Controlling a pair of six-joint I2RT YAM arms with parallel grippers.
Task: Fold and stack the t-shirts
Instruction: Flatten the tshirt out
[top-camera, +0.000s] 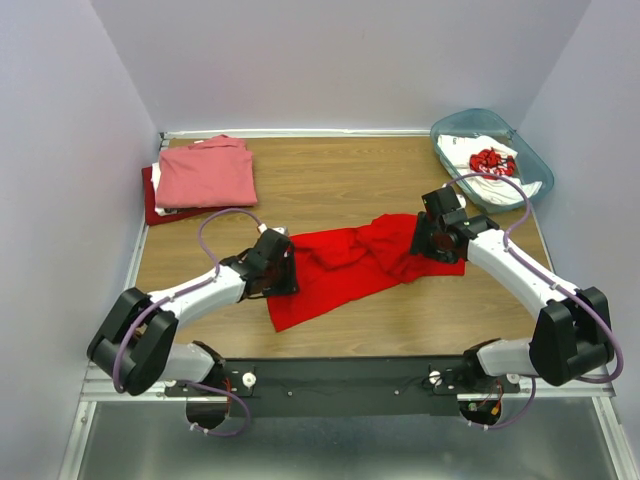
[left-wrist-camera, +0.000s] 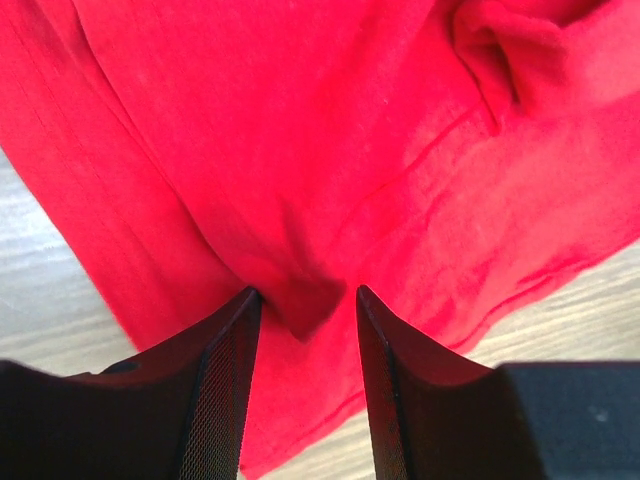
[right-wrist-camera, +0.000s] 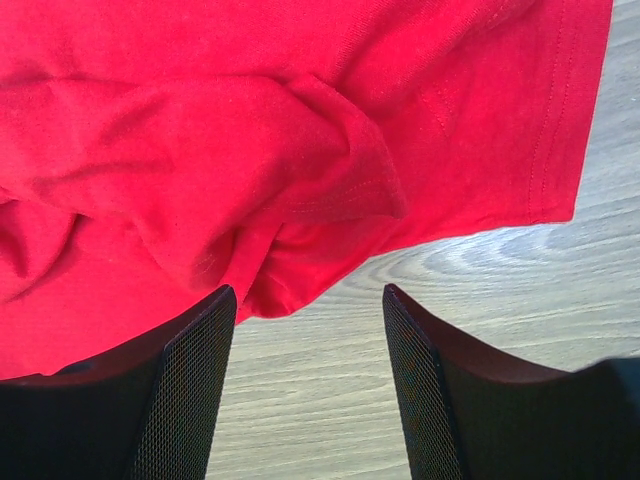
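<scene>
Sprawling crumpled across the middle of the table (top-camera: 330, 190), the red shirt (top-camera: 345, 268) likely needs spreading flat, hence an arm at each end. Folded shirts (top-camera: 207, 172) wait far left and a bin (top-camera: 505, 122) holding a white shirt (top-camera: 468, 152) sits far right; neither obstructs. The right gripper (right-wrist-camera: 308, 292) is spread over a bunched edge. The left gripper (left-wrist-camera: 308, 298) straddles a tuck; whether it is clamped, I cannot tell.

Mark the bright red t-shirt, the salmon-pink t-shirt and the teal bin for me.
bright red t-shirt (top-camera: 350, 262): top view, middle of the crumpled cloth.
salmon-pink t-shirt (top-camera: 205, 175): top view, centre of its folded face.
teal bin (top-camera: 530, 155): top view, right-hand wall.
</scene>
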